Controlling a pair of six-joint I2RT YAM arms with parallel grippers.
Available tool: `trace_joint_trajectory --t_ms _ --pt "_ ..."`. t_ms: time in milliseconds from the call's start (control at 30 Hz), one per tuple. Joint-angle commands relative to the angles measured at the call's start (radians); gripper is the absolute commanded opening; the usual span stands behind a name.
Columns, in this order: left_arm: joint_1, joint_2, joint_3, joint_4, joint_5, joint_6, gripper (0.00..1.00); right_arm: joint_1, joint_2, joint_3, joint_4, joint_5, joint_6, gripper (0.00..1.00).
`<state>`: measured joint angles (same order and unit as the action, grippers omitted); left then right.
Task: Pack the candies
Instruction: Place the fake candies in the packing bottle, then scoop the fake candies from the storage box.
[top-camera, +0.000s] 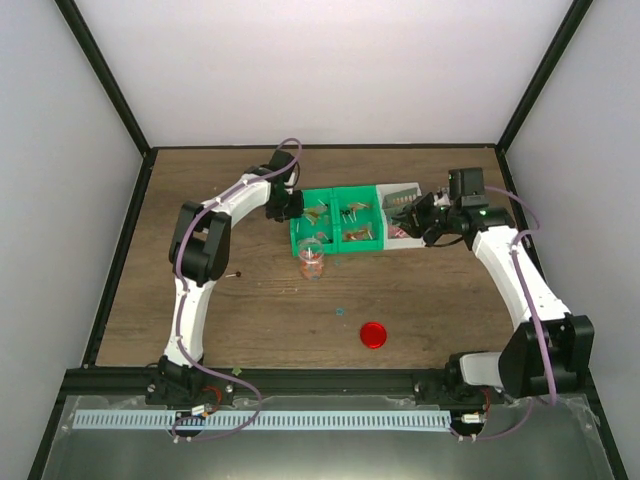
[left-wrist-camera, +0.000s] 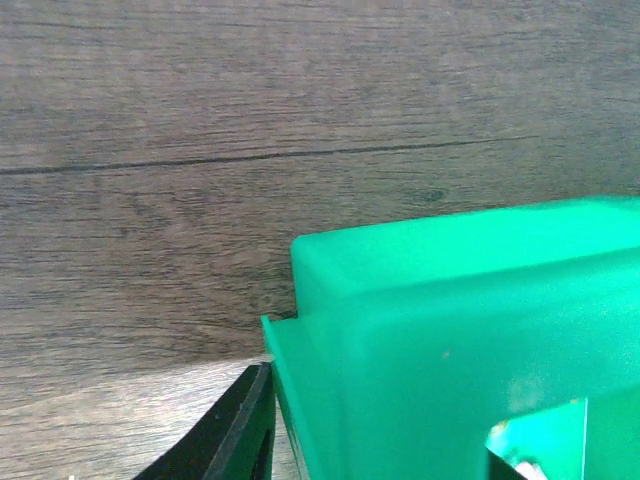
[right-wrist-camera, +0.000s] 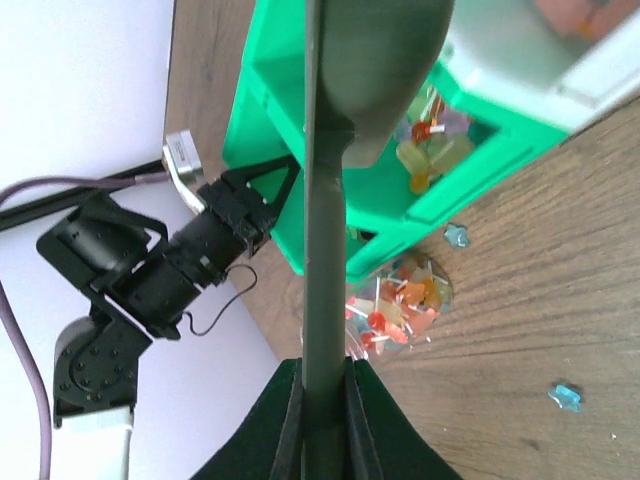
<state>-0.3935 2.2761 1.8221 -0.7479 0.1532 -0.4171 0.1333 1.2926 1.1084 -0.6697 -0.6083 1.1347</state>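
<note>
While right gripper (right-wrist-camera: 323, 385) clamps scoop (right-wrist-camera: 378, 65), candies (right-wrist-camera: 425, 152) occupy green tray (right-wrist-camera: 262, 130).

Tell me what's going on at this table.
The right gripper is shut on the handle of a grey scoop, whose bowl is at the white bin beside the green tray of candies. The left gripper is at the tray's left end, beside its corner; whether it grips is unclear. A small clear jar in front of the tray has candies in it, with a round red lid lying apart, nearer the arms.

No legible text or labels.
</note>
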Motion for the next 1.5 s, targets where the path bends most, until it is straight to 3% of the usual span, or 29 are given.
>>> trace_joint_trajectory --t_ms 0,133,367,833,1100,1300,1467 --pt "0.005 0.027 0.031 -0.042 -0.015 0.034 0.27 -0.065 0.032 0.015 0.051 -0.045 0.018 0.01" --pt "0.004 0.032 0.052 -0.054 -0.018 0.042 0.20 -0.089 0.058 -0.042 0.121 -0.069 0.075 0.01" --pt "0.005 0.042 0.070 -0.067 -0.033 0.035 0.21 -0.089 0.123 -0.085 0.113 -0.100 0.121 0.01" --pt "0.004 0.045 0.075 -0.062 -0.057 0.008 0.19 -0.094 0.008 -0.248 0.142 -0.081 0.355 0.01" --pt "0.005 0.048 0.075 -0.070 -0.066 0.008 0.16 -0.126 -0.003 -0.425 0.304 -0.148 0.504 0.01" --pt "0.004 0.064 0.095 -0.085 -0.060 0.016 0.07 -0.168 0.102 -0.497 0.503 -0.168 0.547 0.01" --pt "0.001 0.082 0.117 -0.100 -0.058 0.029 0.04 -0.187 0.293 -0.410 0.577 -0.217 0.438 0.01"
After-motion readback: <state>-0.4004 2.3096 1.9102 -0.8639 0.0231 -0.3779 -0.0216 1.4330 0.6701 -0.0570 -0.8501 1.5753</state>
